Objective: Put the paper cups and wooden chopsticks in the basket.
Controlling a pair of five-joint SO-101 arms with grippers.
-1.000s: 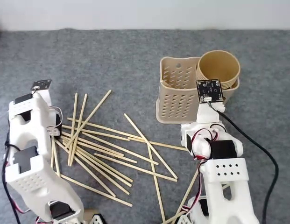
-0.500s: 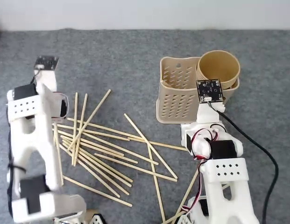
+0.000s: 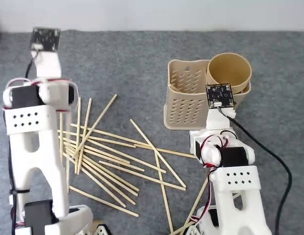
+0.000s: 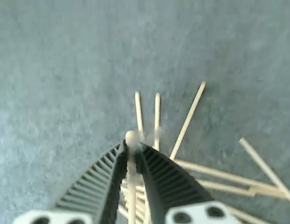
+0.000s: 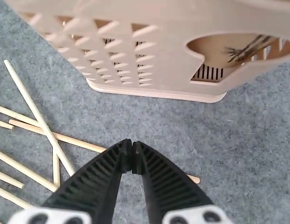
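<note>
Many wooden chopsticks (image 3: 107,156) lie scattered on the grey carpet between the two arms. My left gripper (image 4: 131,145) is raised above their far ends and is shut on one chopstick (image 4: 131,138), which runs lengthwise between the fingers with its tip just past them. The beige perforated basket (image 3: 183,105) stands at the right, and a stack of paper cups (image 3: 229,73) sits in its right side. My right gripper (image 5: 131,148) is shut on nothing, low over the carpet just in front of the basket (image 5: 149,70). A cup (image 5: 229,46) shows through the basket's handle hole.
The left arm (image 3: 36,127) stands tall over the left end of the pile. More chopsticks (image 5: 37,112) lie beside the right gripper, and a few lie by the right arm's base (image 3: 196,205). Open carpet stretches behind the pile, up to the white wall.
The left arm has risen and swung toward the far side of the table, lifting the chopstick off the pile. The right arm has not moved.
</note>
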